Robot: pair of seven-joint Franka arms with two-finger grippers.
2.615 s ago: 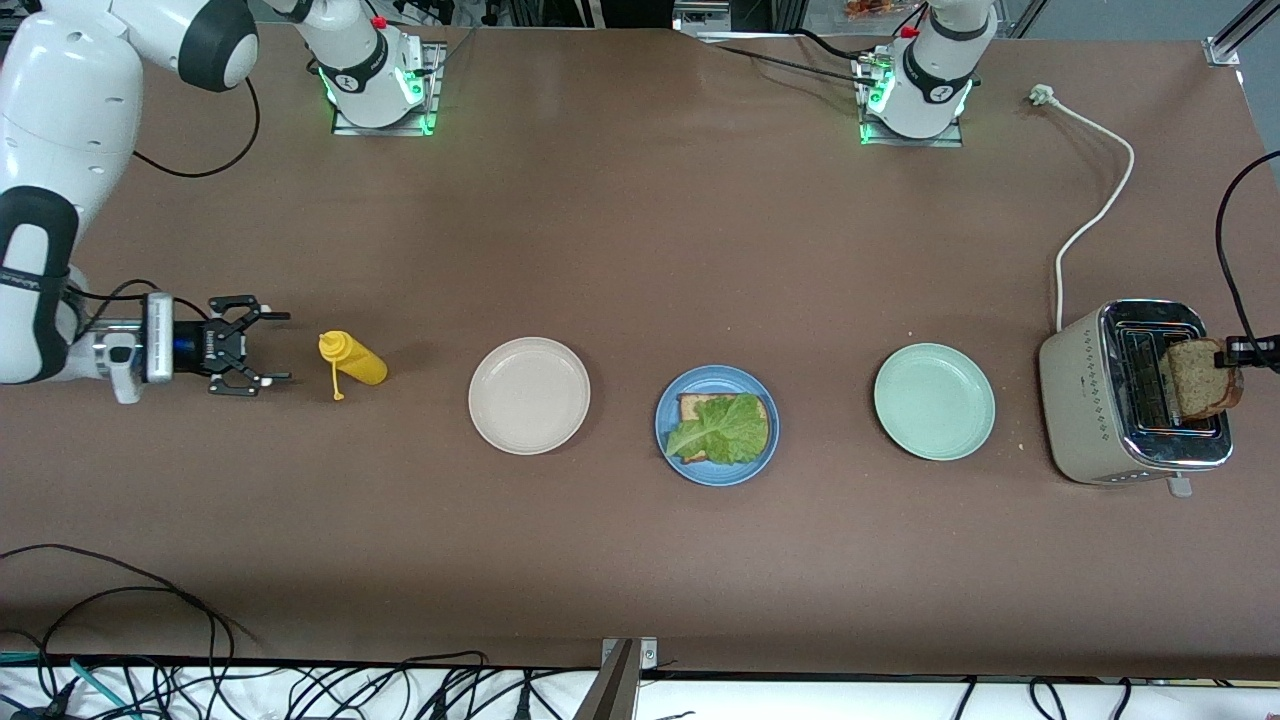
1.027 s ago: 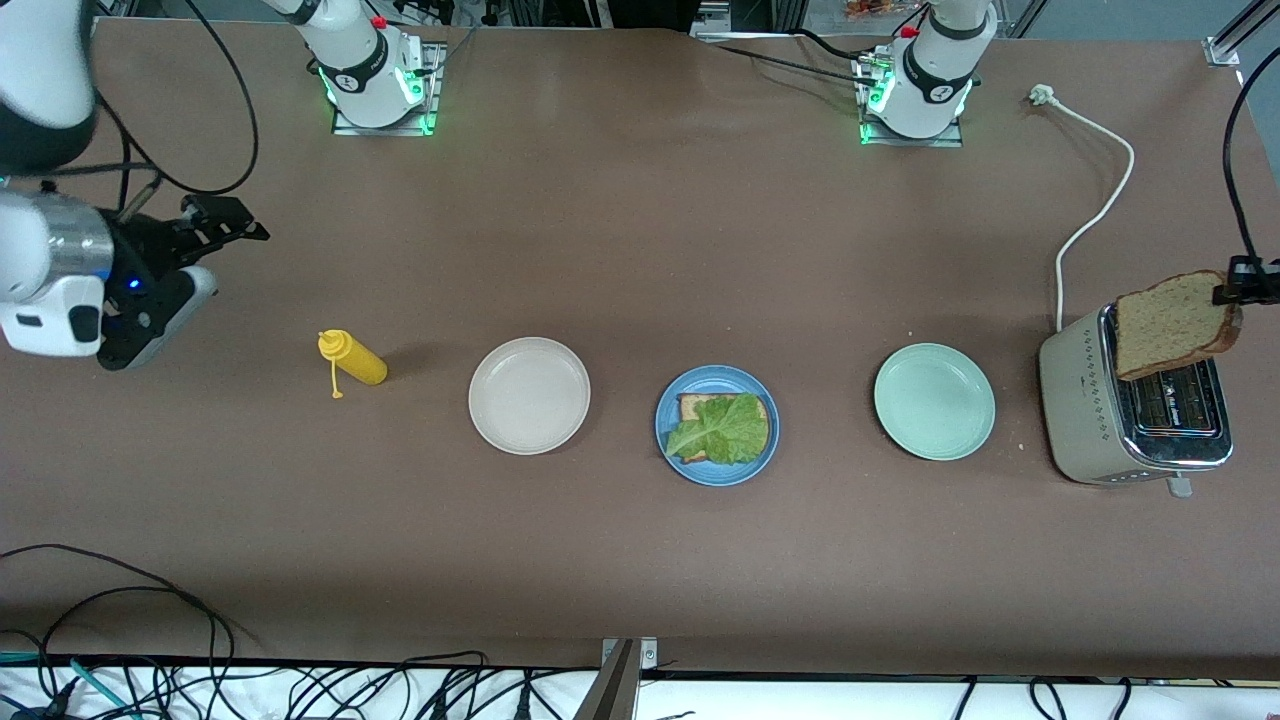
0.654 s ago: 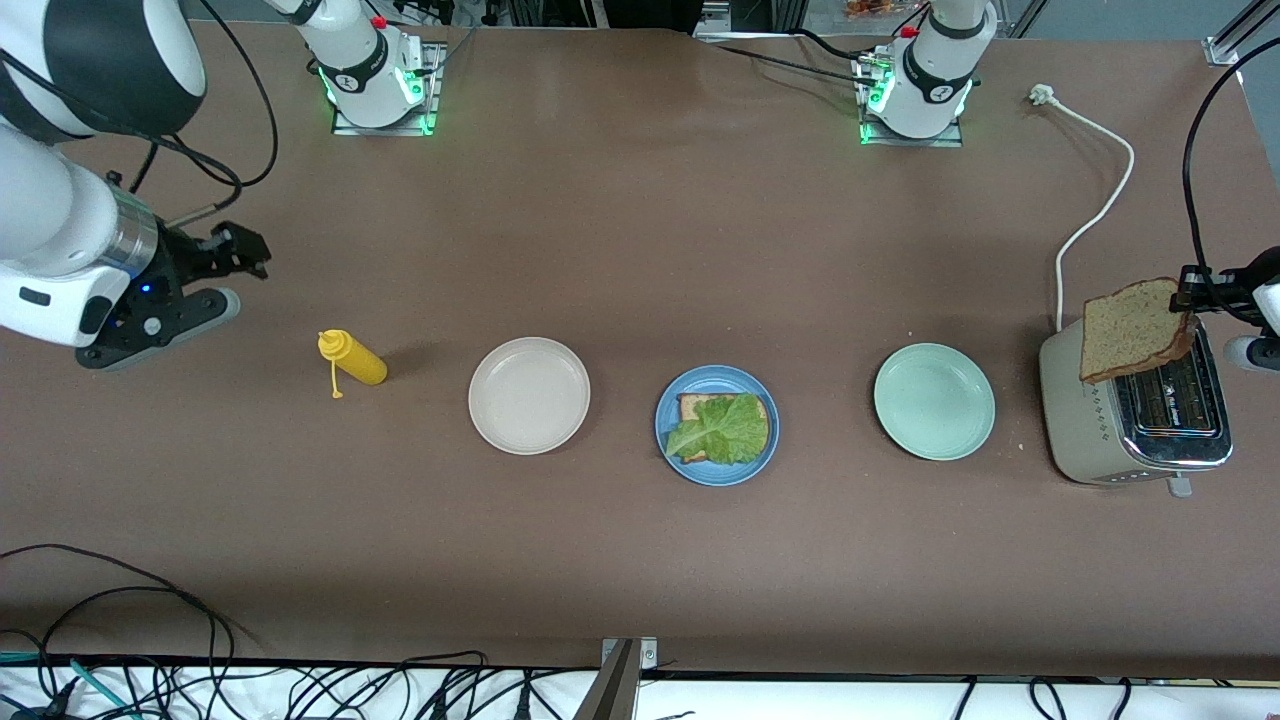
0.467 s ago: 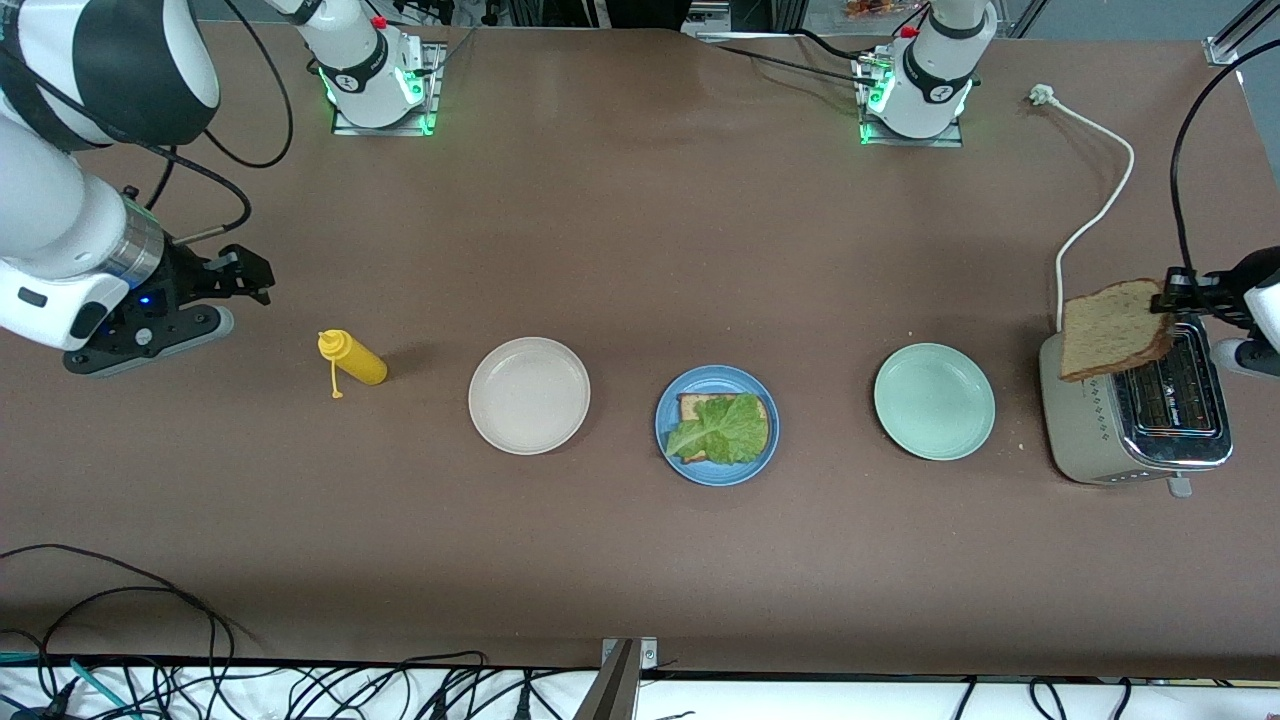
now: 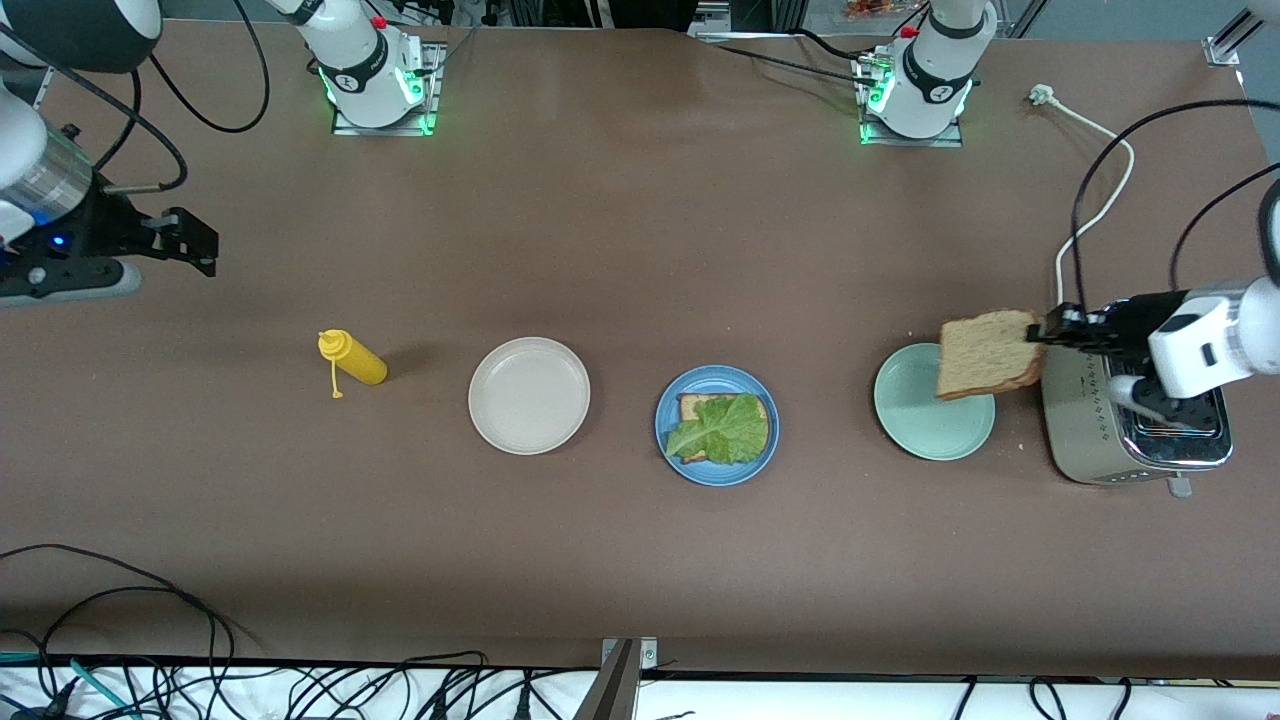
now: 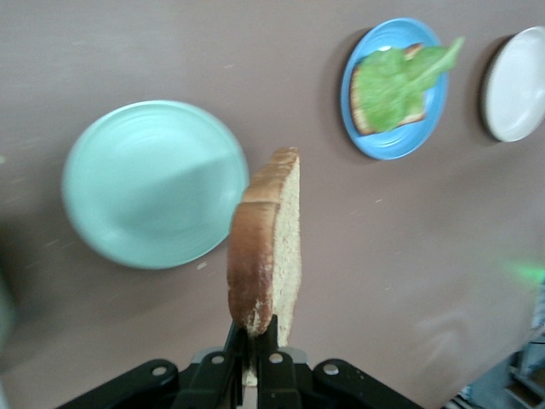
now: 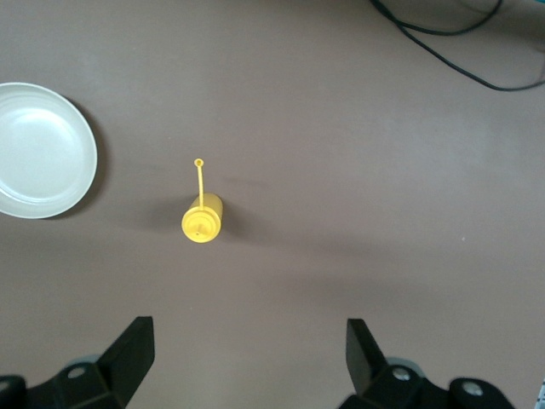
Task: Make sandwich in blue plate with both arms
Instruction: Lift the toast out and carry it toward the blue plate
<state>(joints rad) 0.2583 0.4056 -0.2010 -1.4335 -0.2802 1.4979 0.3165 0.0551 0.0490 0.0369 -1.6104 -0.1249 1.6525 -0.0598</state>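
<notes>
1 bread slice (image 5: 988, 352) clamped, left gripper (image 5: 1050, 328) | over mint plate (image 5: 933, 425)

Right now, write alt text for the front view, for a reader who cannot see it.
The left gripper carries a bread slice over the mint-green plate, beside the toaster. The blue plate holds bread and lettuce. The open right gripper waits above the table.

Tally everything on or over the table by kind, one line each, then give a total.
Plates: 3 (cream plate, blue plate, mint plate)
Bread slices: 2 (bottom slice, held slice)
Lettuce leaf: 1
Yellow bottle: 1
Toaster: 1
Total: 8
</notes>
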